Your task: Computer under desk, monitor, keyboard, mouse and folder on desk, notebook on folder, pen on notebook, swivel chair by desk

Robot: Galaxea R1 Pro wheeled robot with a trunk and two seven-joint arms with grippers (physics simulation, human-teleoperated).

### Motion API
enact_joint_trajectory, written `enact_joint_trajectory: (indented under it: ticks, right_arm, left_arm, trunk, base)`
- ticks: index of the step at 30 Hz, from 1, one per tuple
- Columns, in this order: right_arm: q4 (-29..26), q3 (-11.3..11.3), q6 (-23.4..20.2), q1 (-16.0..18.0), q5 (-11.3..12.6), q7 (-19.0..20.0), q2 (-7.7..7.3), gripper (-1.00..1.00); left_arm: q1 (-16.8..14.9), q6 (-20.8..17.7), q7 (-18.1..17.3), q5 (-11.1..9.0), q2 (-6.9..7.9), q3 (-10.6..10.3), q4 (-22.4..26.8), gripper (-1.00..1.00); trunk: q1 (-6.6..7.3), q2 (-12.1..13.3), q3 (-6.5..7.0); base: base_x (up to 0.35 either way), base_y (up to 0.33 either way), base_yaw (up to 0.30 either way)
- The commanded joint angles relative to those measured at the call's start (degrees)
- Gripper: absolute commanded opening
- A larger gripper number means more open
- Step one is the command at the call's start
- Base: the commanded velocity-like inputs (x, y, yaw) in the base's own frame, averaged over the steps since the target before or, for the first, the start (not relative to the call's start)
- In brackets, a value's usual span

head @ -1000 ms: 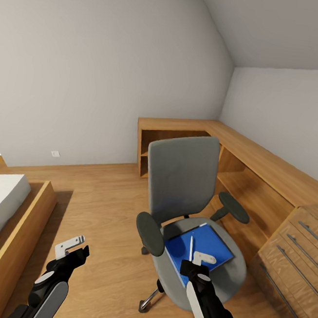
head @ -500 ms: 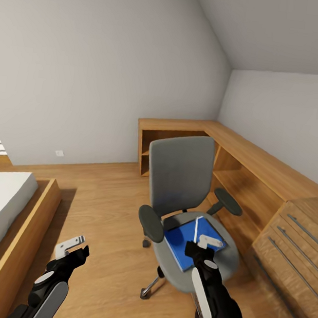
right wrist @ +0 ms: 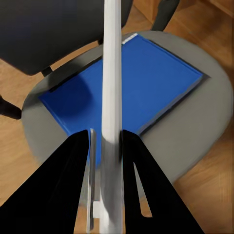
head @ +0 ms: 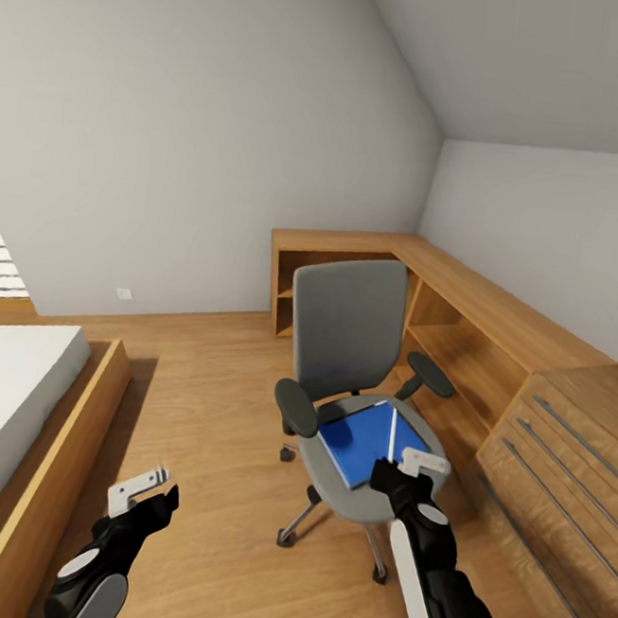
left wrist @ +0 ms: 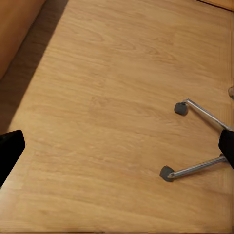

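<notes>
White pen (right wrist: pixel 111 97) clamped between right gripper (right wrist: pixel 106 146) fingers, above folder (right wrist: pixel 146 83).

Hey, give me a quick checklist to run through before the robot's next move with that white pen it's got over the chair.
1. Right gripper clamps the pen: ok, jaws shut on it.
2. Pen aligned in the jaws: ok, it sticks straight out ahead of them.
3. Folder flat on the swivel chair seat: ok.
4. Left gripper free: ok, open above bare floor, holding nothing.
5. Desk top bare near the chair: ok.
6. Notebook separate from the folder: cannot tell, one blue slab shows.
</notes>
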State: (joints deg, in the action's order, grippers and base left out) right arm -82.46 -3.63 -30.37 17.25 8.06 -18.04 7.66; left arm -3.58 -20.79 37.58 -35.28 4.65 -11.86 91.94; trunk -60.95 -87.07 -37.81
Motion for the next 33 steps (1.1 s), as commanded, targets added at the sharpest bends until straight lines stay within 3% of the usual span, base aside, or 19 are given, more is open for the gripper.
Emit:
enact_joint_trajectory:
  ticks: [1,6,10,15,23,24,33]
  right_arm:
    - [-1.29,-0.08,-0.74,-0.40,0.64,-0.59,-0.01,-1.00]
    - [-3.28,0.00,-1.77,-1.03,0.69,-0.59,0.01,-1.00]
    - [-4.48,2.61,-2.17,-1.22,0.83,-0.59,0.11,-1.00]
    - [-4.94,3.99,-2.75,-1.26,0.84,-0.59,0.16,-1.00]
    - [-5.62,4.06,-2.77,-1.26,0.84,-0.59,0.24,-1.00]
    - [-5.72,4.07,-2.77,-1.26,0.84,-0.59,0.25,-1.00]
    - [-5.74,4.22,-2.69,-1.26,0.83,-0.59,0.33,-1.00]
  left_arm:
    - [0.12,-0.13,0.48,-0.34,0.07,-0.35,0.23,1.00]
    - [0.63,-0.13,0.48,-0.32,0.09,-1.14,0.68,1.00]
    - [0.75,-0.13,0.48,-0.32,0.09,-1.35,0.78,1.00]
    - [0.77,-0.16,0.48,-0.38,0.06,-1.41,0.78,1.00]
    - [0.77,-1.96,0.48,-0.41,-0.12,-1.98,0.78,1.00]
    - [0.77,-2.04,0.55,-0.41,-0.09,-3.54,0.78,1.00]
    - [0.77,-2.07,0.57,-0.42,-0.10,-6.20,0.73,1.00]
  trunk:
    - [0.24,0.38,0.13]
    - [1.34,2.39,1.03]
    - [2.22,3.99,1.75]
    - [3.32,6.00,2.64]
    - [5.07,9.21,4.08]
    - [5.29,9.61,4.26]
    - [7.27,13.22,5.88]
  base:
    - [-0.080,0.000,0.000]
    - [-0.039,0.000,0.000]
    - [-0.006,0.000,0.000]
    - [-0.002,0.000,0.000]
    - [0.000,0.000,0.000]
    - [0.000,0.000,0.000]
    - [0.000,0.000,-0.010]
